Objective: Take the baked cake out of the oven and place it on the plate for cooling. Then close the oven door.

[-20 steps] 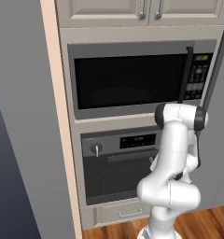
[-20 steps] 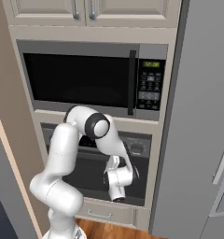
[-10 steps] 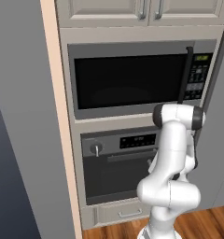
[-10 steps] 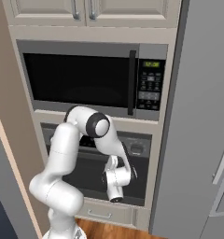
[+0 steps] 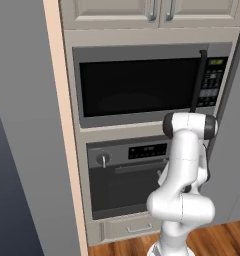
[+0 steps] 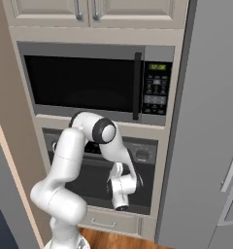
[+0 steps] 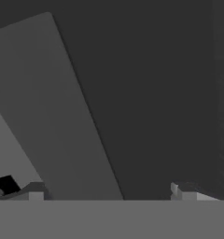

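No lettering can be read anywhere in the kitchen wall. The microwave's keypad [image 6: 157,90] carries a green lit display and rows of pale buttons, all too small and blurred to make out. On the oven [image 5: 132,172], the black display strip [image 5: 148,150] shows faint light marks in the left base view, but no digits or words resolve. No brand names or signs show on the cabinet doors [image 5: 152,11].

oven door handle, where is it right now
In the left base view the oven door handle is a grey bar across the top of the shut oven door, just under the display strip.
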